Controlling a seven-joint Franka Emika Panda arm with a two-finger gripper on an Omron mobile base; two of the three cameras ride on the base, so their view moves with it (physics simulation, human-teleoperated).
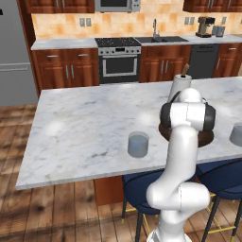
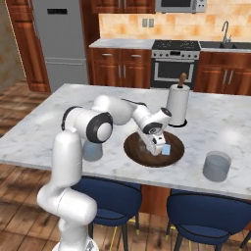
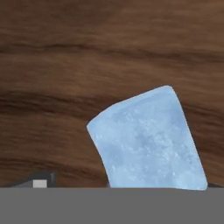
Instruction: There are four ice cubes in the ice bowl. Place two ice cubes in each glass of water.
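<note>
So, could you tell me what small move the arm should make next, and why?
Probably close the tool on the ice cube. It is down inside the bowl with jaws wide open, and in the hand view the cube lies close in front on the wood. Only the right glass still needs ice.
</note>
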